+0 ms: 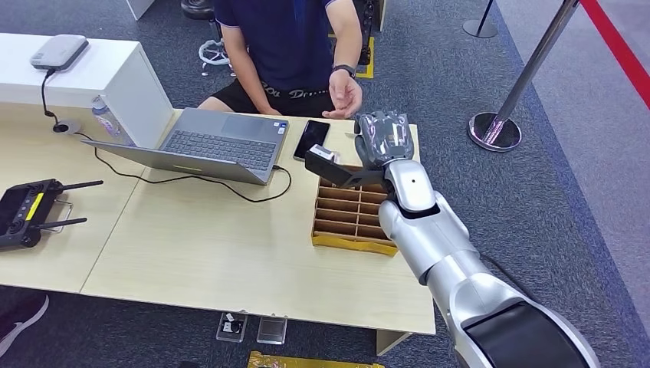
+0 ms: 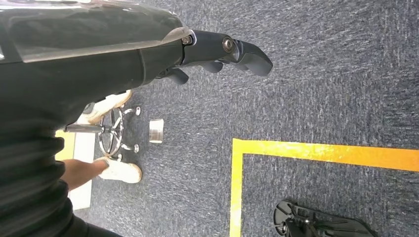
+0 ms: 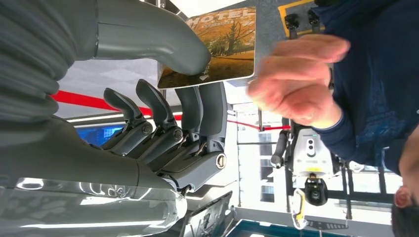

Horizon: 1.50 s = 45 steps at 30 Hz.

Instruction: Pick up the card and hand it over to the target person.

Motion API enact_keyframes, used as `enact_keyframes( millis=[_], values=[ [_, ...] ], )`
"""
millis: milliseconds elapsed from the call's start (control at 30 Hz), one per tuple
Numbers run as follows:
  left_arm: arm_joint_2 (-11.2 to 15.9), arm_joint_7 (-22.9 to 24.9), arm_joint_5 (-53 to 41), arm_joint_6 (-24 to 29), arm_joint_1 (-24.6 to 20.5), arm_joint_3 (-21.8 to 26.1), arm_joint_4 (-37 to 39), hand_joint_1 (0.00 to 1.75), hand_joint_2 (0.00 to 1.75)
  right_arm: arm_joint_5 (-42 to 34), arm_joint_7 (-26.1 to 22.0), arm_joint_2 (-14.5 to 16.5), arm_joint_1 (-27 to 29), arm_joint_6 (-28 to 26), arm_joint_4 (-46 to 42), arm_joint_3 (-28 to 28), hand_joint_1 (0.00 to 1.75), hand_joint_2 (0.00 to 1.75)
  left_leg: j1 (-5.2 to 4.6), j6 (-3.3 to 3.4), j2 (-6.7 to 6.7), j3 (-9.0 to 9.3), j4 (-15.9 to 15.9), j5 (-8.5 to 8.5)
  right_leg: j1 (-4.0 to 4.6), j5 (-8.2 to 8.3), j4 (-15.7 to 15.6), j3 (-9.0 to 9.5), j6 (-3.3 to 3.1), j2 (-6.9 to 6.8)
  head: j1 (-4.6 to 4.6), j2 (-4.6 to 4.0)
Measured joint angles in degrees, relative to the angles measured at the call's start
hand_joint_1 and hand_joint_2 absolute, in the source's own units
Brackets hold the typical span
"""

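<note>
My right hand (image 1: 382,138) is raised over the far edge of the table, just below the seated person's outstretched hand (image 1: 345,92). In the right wrist view my right hand (image 3: 163,128) pinches a card (image 3: 220,47) with a brown landscape picture between the thumb (image 3: 163,34) and the fingers (image 3: 207,106). The person's open hand (image 3: 296,84) is blurred and sits right beside the card's free edge; I cannot tell if it touches. My left hand (image 2: 222,52) hangs over the blue carpet, holding nothing, fingers loosely apart.
A brown divided box (image 1: 349,218) lies under my right forearm. A black phone (image 1: 311,138) and an open laptop (image 1: 222,142) sit in front of the person. A black controller (image 1: 27,211) lies at the table's left, and a stanchion base (image 1: 494,130) stands at the right.
</note>
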Motion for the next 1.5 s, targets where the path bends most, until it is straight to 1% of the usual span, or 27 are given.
enact_keyframes(
  millis=[200, 367, 800, 933, 1033, 1167, 1233, 1333, 1400, 1500],
  values=[
    [0.15, -0.15, -0.53, -0.11, -0.06, -0.23, 0.04, 0.00, 1.75, 1.28, -0.08, -0.02, -0.59, -0.49, -0.40, -0.96, 1.57, 1.75, 0.00, 0.00, 0.01, -0.01, 0.01, -0.01, 0.00, -0.01, 0.02, -0.01, 0.00, 0.01, 0.00, 0.00],
    [0.35, -0.36, -0.93, -0.11, -0.16, -0.26, 0.08, 0.00, 1.75, 2.15, -1.02, -0.03, -0.98, -2.16, -1.03, -2.37, 1.57, 1.75, 0.00, 0.00, -0.02, 0.01, 0.02, -0.02, 0.00, -0.03, 0.02, 0.01, 0.00, -0.02, 0.00, 0.00],
    [0.51, -0.13, -0.75, -0.14, -0.18, 0.21, 0.09, 0.00, 1.75, 2.97, -2.07, 0.61, -1.67, -1.82, -1.02, -2.80, 1.57, 1.75, 0.00, -0.01, -0.01, 0.01, 0.01, -0.03, 0.00, -0.03, 0.01, 0.02, 0.00, 0.00, 0.00, 0.00],
    [0.49, -0.67, -1.09, 0.18, 0.01, -0.01, -0.01, 0.00, 1.75, 3.19, -1.85, 0.72, -1.33, -1.90, -0.93, -3.26, 0.00, 1.75, 0.00, -0.01, 0.01, 0.03, -0.01, -0.04, 0.00, -0.04, -0.01, 0.04, 0.00, 0.01, 0.00, 0.00],
    [0.52, -0.80, -0.97, 0.40, 0.00, 0.20, -0.03, 0.00, 1.75, 3.48, -1.80, 0.50, -1.00, -1.89, -1.06, -3.58, 0.00, 1.75, 0.01, -0.01, -0.01, 0.02, -0.02, -0.02, 0.01, -0.02, -0.02, 0.03, 0.00, -0.01, 0.00, 0.00],
    [0.56, -0.80, -0.51, 0.44, -0.08, 0.74, -0.02, 0.00, 0.00, 3.50, -1.77, 0.24, -0.82, -1.79, -1.20, -4.08, 0.00, 1.75, 0.01, -0.01, -0.03, -0.01, -0.01, 0.01, 0.01, 0.00, -0.02, 0.00, 0.00, -0.02, 0.00, 0.00],
    [0.56, -0.93, -0.44, 0.35, -0.09, 0.94, 0.00, 0.00, 0.00, 3.22, -2.16, -0.15, -0.71, -1.73, -1.52, -5.14, 0.00, 1.75, 0.01, -0.01, -0.03, -0.02, -0.01, 0.02, 0.01, 0.01, -0.01, -0.01, 0.00, -0.03, 0.00, 0.00],
    [0.52, -1.14, -0.32, 0.36, -0.08, 1.38, -0.03, 0.00, 0.00, 0.77, -4.18, -0.97, -0.45, -1.48, -2.29, -8.97, 0.00, 1.75, 0.02, -0.02, -0.09, 0.02, 0.00, 0.00, 0.01, -0.03, -0.02, 0.03, 0.00, -0.08, 0.00, 0.00],
    [0.46, -1.14, -0.18, 0.39, -0.06, 1.78, -0.06, 0.00, 0.00, -2.71, -6.38, -2.06, -0.21, -1.31, -2.87, -13.13, 0.00, 1.75, 0.02, -0.01, -0.12, 0.01, 0.00, 0.00, 0.02, -0.03, -0.03, 0.05, 0.01, -0.12, 0.00, 0.00],
    [0.36, -0.85, 0.18, 0.43, -0.07, 2.48, -0.09, 0.00, 0.00, -8.22, -10.06, -4.77, 0.11, -0.89, -3.17, -19.31, 0.00, 1.75, 0.02, 0.00, -0.22, 0.01, 0.00, 0.02, 0.02, -0.03, -0.06, 0.09, 0.03, -0.21, 0.00, 0.00]
  ],
)
